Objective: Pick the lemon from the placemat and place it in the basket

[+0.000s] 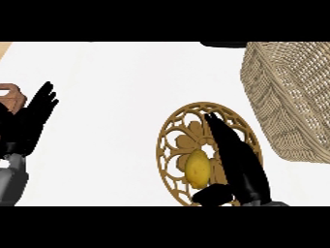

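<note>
1. Right hand point(239, 164), black and smooth, comes in from the lower edge at centre-right. Its long fingers are straight and held together, lying across the placemat along the lemon's right side. The thumb bends in just below the lemon. The hand is not closed round the fruit.
2. One lemon point(198, 167), yellow and oval with a dimpled skin, lies on the lower half of the placemat, just left of the fingers.
3. One placemat point(178, 131), round and tan, is cut through in a flower pattern of loops with a scalloped rim. It lies flat on the desk in the lower centre-right.
4. One basket point(296, 97), woven from pale wicker with a thick braided rim, fills the upper right. It sits near the placemat and apart from it.
5. Left hand point(24, 126) rests at the left edge, fingers up and spread.
6. One brown wooden board point(8, 97) with a rounded corner lies behind it.
7. The desk point(125, 87) is plain smooth white.
</note>
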Controlling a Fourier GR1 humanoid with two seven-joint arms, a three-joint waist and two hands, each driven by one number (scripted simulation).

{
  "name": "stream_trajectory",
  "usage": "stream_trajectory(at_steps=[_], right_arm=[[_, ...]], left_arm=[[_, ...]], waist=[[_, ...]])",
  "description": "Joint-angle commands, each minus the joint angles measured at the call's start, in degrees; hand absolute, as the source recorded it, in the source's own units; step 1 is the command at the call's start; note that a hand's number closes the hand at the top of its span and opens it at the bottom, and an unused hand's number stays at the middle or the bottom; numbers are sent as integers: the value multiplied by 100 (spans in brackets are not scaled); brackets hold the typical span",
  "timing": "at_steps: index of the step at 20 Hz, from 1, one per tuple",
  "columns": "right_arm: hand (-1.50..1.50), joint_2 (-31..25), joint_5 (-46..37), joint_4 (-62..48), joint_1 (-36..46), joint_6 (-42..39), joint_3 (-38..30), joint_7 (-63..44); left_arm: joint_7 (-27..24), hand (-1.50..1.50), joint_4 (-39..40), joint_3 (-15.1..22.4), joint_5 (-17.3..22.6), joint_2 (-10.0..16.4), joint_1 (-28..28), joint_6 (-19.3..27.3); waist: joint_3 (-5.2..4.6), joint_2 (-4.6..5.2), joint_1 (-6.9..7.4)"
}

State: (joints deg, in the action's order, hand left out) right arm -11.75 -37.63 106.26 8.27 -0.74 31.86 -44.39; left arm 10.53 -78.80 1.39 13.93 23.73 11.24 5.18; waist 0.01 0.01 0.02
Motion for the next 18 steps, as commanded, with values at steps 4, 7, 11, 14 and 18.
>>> stream_trajectory(at_steps=[4, 7, 11, 14, 18], right_arm=[[-150, -26, -108, 234, -385, -500, -310, 335], [-150, 232, -440, -161, -637, -14, -69, 770], [-150, 222, 33, 204, -662, -498, -453, 884], [-150, 534, -148, -357, -375, -404, -450, 1125], [-150, 460, -211, 61, -646, -751, -443, 1076]], left_arm=[[-261, 0, 221, -292, -284, -184, -90, -386], [290, 0, -208, -401, -254, -169, -24, -328], [-45, 0, 203, -526, -476, -228, 145, -469], [539, 0, -236, -507, -540, -375, 213, -259], [329, 0, -294, -714, -554, -325, -79, -650]], waist=[[-1, -5, -13], [0, -7, 0], [-1, -3, -18], [0, -4, 2], [-1, -5, -4]])
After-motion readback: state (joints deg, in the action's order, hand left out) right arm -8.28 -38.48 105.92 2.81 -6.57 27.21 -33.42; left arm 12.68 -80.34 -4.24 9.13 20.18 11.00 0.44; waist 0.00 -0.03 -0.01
